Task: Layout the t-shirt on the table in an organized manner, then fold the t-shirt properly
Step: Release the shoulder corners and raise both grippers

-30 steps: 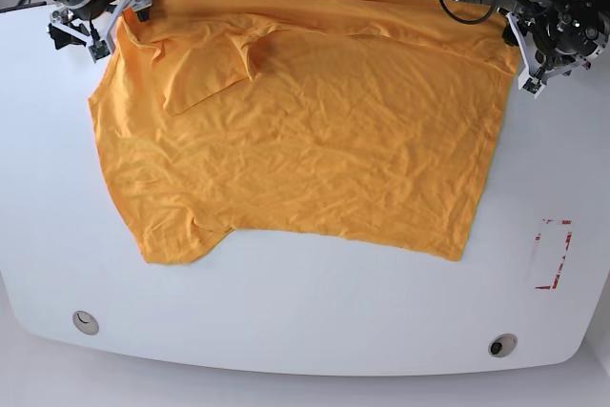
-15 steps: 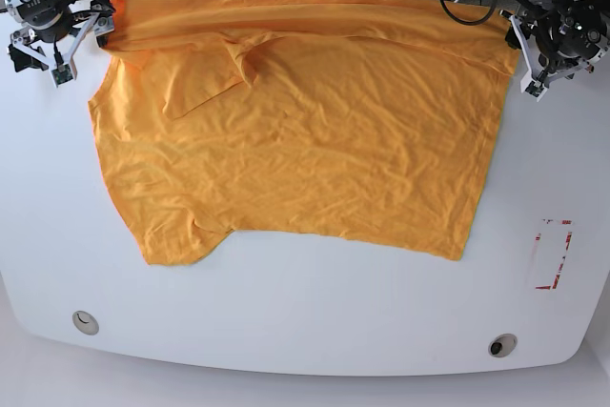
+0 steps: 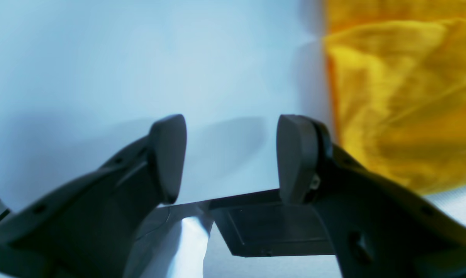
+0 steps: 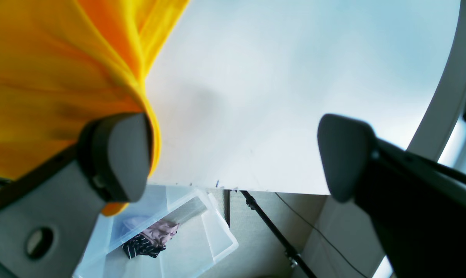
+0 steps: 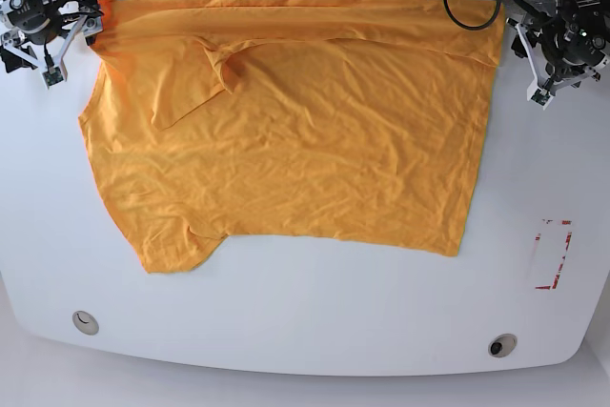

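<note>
Bright orange-yellow, wrinkled cotton t-shirt point(image 5: 305, 131) lies spread over the far half of the glossy white desk point(image 5: 315, 312), its far edge now running along the desk's far edge between the two arms. Compared with a second ago, that far edge has shifted toward the right arm's side, and the fabric sits a little flatter; this is judged to be the layout stage nearing completion, with folding not yet begun. One sleeve remains turned over onto the body near the far edge on the right arm's side, so the garment is not fully flat. Right end effector point(image 4: 233, 154) is spread, with nothing between its pads; cloth hangs beside and partly behind one pad point(image 4: 117, 154), and whether it touches is unclear. Left end effector point(image 3: 231, 154) is likewise spread and empty, the shirt's edge lying just beside it, apart from the pads. Both appear to have let go at the far corners. No lettering shows on the upward face. The far hem at the desk's edge is partly lost in the base view, and both wrist views are blurred.
</note>
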Available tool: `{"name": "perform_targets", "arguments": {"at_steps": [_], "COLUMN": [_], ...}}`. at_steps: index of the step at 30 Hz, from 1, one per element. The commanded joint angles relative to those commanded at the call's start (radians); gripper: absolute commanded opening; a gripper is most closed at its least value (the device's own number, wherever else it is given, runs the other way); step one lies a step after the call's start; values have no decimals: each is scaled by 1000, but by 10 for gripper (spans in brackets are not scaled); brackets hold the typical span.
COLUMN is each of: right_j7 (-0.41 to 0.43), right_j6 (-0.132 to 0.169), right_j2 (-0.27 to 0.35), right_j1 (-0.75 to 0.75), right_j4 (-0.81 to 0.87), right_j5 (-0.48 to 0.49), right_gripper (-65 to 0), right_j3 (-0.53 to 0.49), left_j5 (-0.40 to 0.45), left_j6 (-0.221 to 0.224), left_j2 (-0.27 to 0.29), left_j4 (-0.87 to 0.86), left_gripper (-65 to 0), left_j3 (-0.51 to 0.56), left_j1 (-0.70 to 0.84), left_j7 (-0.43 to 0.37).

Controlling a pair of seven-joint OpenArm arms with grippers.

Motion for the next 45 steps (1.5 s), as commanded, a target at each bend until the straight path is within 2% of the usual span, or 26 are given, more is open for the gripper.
{"name": "perform_targets", "arguments": {"at_steps": [14, 28, 31, 40, 45], "right_j7": [-120, -127, -127, -127, -127], "right_j6": [0, 0, 0, 0, 0], "right_j2": [9, 2, -35, -146, -170], "right_j1": [9, 35, 60, 115, 150], "right_j4": [75, 72, 77, 77, 77], "right_j5": [5, 8, 8, 6, 5], "right_gripper": [0, 0, 0, 0, 0], "right_j3": [-5, -20, -55, -61, -60], "left_j5": [5, 5, 5, 5, 2], "left_j6": [0, 0, 0, 0, 0], "left_j2": [-2, -2, -2, 0, 0], "left_j4": [0, 2, 2, 2, 2], "left_gripper": [-306, -306, -306, -306, -306], "left_j3": [3, 44, 57, 58, 58], "left_j1": [-55, -120, -135, -141, -141], "left_j7": [3, 5, 5, 5, 5]}}
